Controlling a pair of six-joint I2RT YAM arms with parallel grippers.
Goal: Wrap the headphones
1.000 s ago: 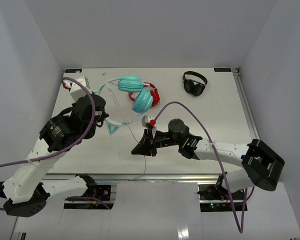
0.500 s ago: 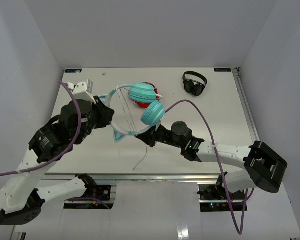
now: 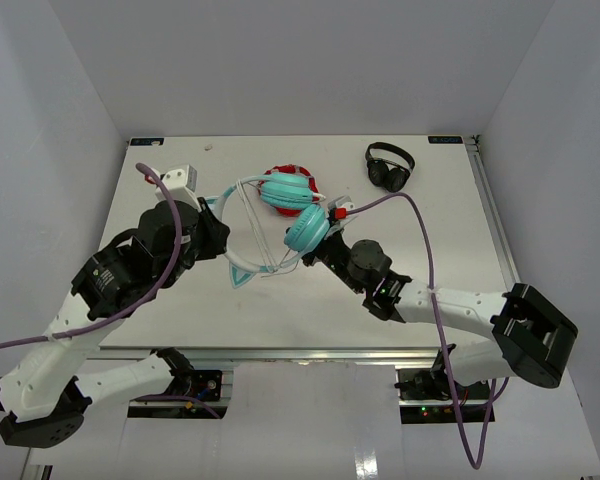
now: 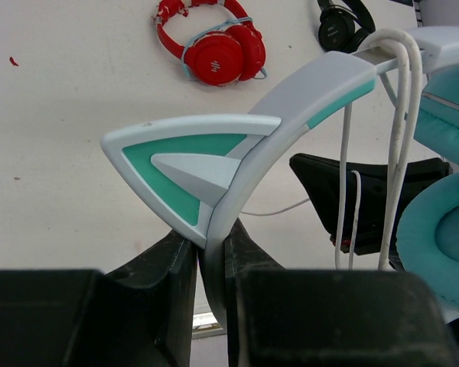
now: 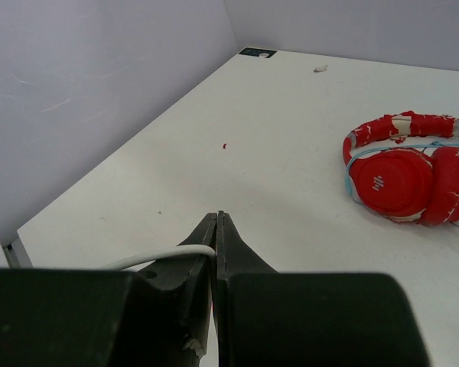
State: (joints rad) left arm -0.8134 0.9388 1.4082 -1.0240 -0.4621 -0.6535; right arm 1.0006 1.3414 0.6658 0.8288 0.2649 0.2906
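The teal headphones (image 3: 298, 208) hang in the air over the middle of the table, ear cups to the right. My left gripper (image 3: 223, 243) is shut on the pale headband (image 4: 291, 99) just below a cat-ear point (image 4: 187, 164). The thin white cable (image 4: 402, 115) loops over the headband and hangs down beside a teal ear cup (image 4: 444, 229). My right gripper (image 3: 318, 248) sits just below the lower ear cup. It is shut on the white cable (image 5: 157, 257), which leaves the closed fingers to the left in the right wrist view.
Red headphones (image 3: 292, 171) lie on the table behind the teal ones and also show in the right wrist view (image 5: 409, 180). Black headphones (image 3: 390, 165) lie at the far right. A white wall stands along the table's left side (image 5: 99, 92).
My left gripper has kept the teal headphones in the air and moved them slightly right, still over the red pair. My right gripper has carried the cable from the table's near middle up to the lower ear cup.
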